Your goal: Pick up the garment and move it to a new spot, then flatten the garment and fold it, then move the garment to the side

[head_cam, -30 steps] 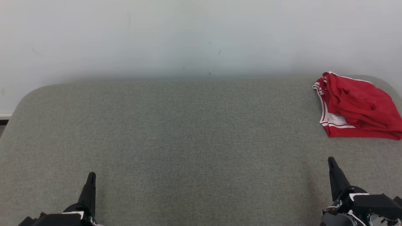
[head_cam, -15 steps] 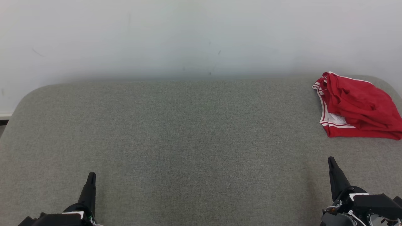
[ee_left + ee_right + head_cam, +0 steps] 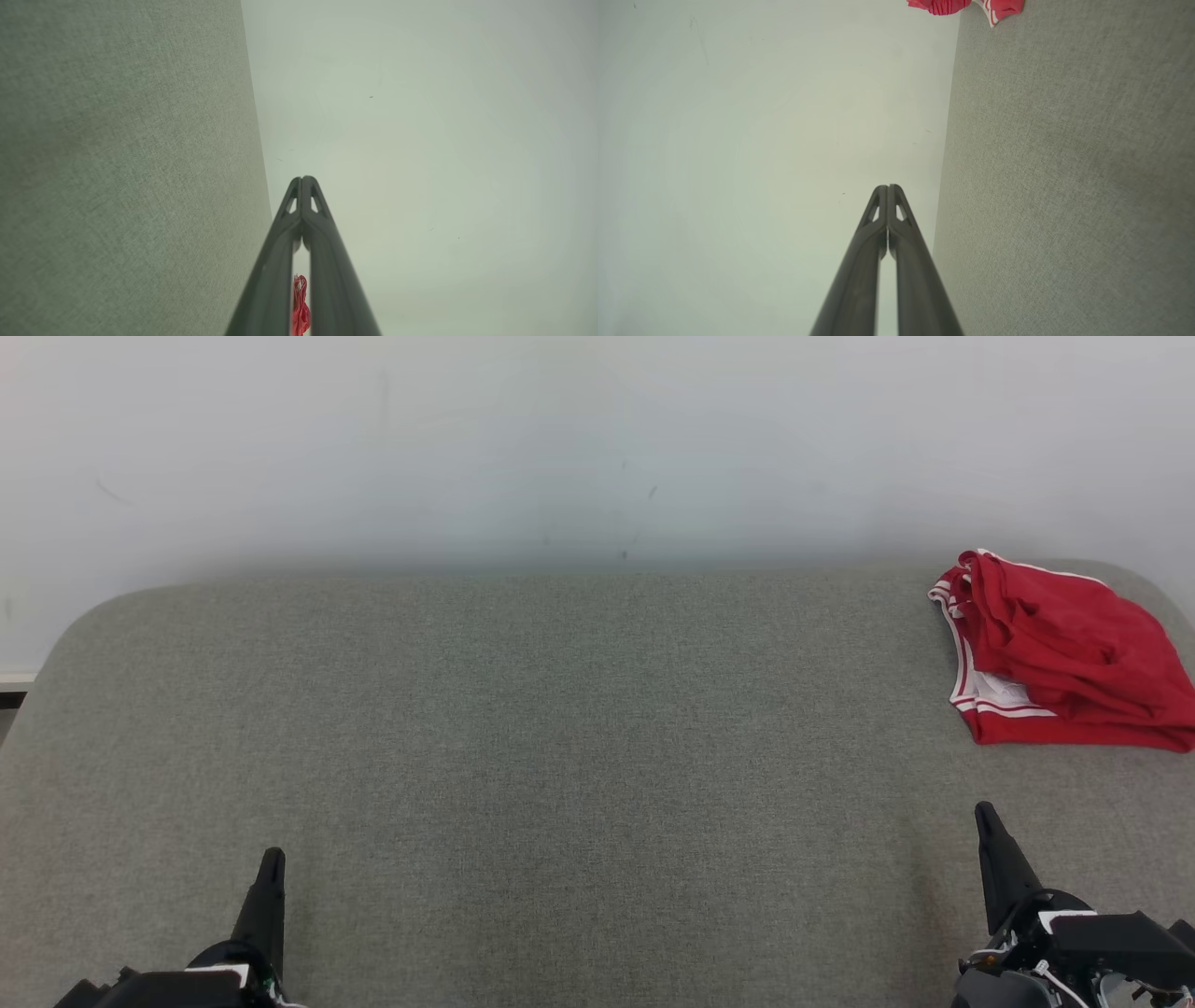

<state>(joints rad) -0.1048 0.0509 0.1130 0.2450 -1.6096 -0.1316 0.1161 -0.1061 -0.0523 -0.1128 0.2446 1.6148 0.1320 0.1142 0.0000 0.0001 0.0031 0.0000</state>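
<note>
The garment (image 3: 1064, 653) is a red piece with white stripe trim, lying crumpled at the far right of the grey fabric surface (image 3: 560, 728). A sliver of it, the garment (image 3: 300, 308), shows between the left fingers in the left wrist view, and the garment (image 3: 966, 7) lies at the top edge of the right wrist view. My left gripper (image 3: 271, 861) rests at the lower left, shut and empty. At the lower right, my right gripper (image 3: 983, 814) is shut too, holding nothing, well short of the garment. Both pairs of fingertips touch: left gripper (image 3: 302, 179), right gripper (image 3: 887, 188).
A pale wall (image 3: 597, 448) rises behind the surface's far edge. The surface has rounded back corners, and its left edge drops off near a strip of floor (image 3: 14, 686). Wide bare fabric stretches between the two grippers.
</note>
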